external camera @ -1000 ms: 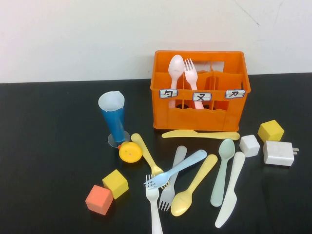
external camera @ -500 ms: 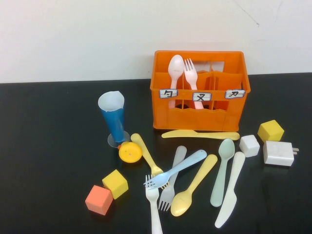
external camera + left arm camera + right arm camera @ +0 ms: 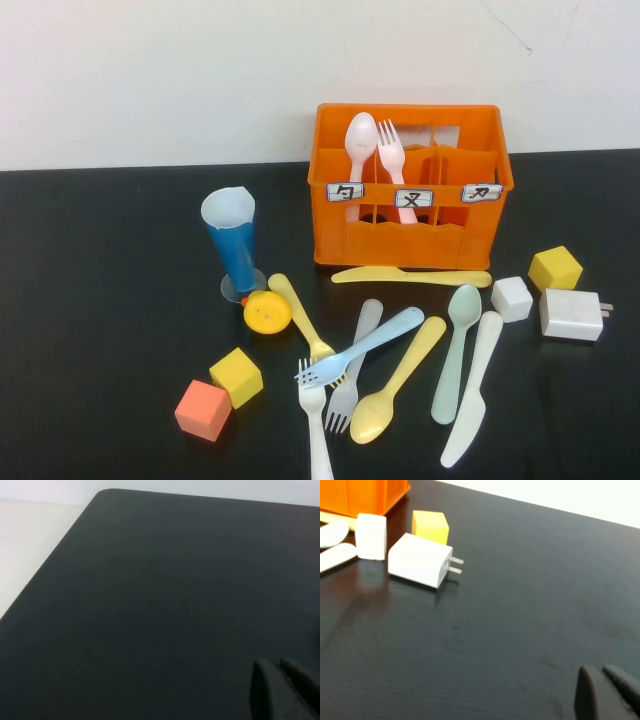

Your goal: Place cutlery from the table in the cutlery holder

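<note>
The orange cutlery holder point(image 3: 412, 240) stands at the back of the black table point(image 3: 100, 300), with a pink spoon point(image 3: 360, 140) and a pink fork point(image 3: 393, 150) upright in it. In front lie a yellow knife point(image 3: 410, 275), a mint spoon point(image 3: 455, 350), a white knife point(image 3: 472, 390), a yellow spoon point(image 3: 398, 382), a blue fork point(image 3: 362, 346), a grey fork point(image 3: 355, 365), a white fork point(image 3: 317, 430) and another yellow piece point(image 3: 298, 312). My left gripper point(image 3: 275, 666) is shut over bare table. My right gripper point(image 3: 597, 671) is shut, right of the holder's corner point(image 3: 365, 495). Neither shows in the high view.
A blue cone cup point(image 3: 232, 245) and a yellow round toy point(image 3: 267, 313) stand left of the cutlery, with a yellow cube point(image 3: 237, 376) and an orange cube point(image 3: 203, 409). A white cube point(image 3: 512, 298), a yellow cube point(image 3: 555, 268) and a white charger point(image 3: 572, 314) sit at right.
</note>
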You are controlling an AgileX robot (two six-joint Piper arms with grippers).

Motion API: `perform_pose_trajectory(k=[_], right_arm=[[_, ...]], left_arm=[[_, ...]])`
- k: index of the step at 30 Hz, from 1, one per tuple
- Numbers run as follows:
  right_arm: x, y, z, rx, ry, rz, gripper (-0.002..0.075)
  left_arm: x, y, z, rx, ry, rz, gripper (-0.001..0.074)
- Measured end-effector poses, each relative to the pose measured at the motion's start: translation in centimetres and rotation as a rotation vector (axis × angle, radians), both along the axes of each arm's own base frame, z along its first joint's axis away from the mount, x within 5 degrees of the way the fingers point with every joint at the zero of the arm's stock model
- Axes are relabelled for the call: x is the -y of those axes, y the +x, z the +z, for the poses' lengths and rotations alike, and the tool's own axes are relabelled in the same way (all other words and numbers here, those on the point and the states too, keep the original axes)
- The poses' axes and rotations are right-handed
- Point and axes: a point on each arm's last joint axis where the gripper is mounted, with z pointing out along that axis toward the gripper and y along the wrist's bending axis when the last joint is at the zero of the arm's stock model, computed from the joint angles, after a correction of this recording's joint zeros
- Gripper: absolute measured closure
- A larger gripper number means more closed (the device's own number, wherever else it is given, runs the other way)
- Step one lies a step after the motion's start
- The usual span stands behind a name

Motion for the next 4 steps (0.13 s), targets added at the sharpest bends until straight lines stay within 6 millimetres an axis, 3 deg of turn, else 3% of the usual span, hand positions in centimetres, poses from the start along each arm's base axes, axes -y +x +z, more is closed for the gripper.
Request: perform_pose_trajectory(k=[4], right_arm=[[0.00,0.00,0.00,0.000,0.000,0.000,0.0729]], left_arm=[[0.00,0.00,0.00,0.000,0.000,0.000,0.0735]])
